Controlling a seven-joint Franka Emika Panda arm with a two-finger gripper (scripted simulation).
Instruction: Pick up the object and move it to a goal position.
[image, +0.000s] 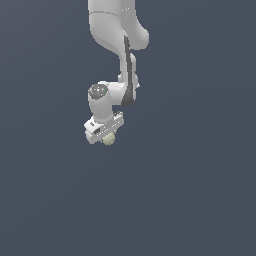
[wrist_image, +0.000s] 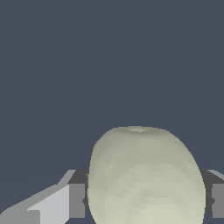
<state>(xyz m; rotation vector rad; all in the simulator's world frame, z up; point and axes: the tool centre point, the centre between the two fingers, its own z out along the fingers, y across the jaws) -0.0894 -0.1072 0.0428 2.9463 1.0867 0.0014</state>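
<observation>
The white Panda arm (image: 117, 60) is coming down from the top of the exterior view, bending at the wrist w/ the gripper (image: 107, 138) pointing downward a bit left of centre. The object (image: 109, 139) – small pale yellow-green lump – is sitting right under the gripper body, poking out below it, touching it. Only its lower half is showing in that view; the rest is hidden behind the white housing.

In the wrist view the object (wrist_image: 146, 177) is filling the lower middle of the frame, rounded, matte, w/ a small dimple on its upper end. Two dark grey fingers are flanking it, one (wrist_image: 77, 199) on one side & one (wrist_image: 217, 199) on the other, both pressing against its sides – no gap visible betw. pad and lump on either side. So the gripper (wrist_image: 146, 201) is pinching the object, jaws closed in as far as the lump lets them. A pale grey part of the gripper is showing beside one finger at the frame's lower corner.

Background is plain dark blue-grey in both views, no edges or markings on it, so can't tell whether the object is resting on a surface or hanging clear of it. No shadow is visible under it in the exterior view either
</observation>
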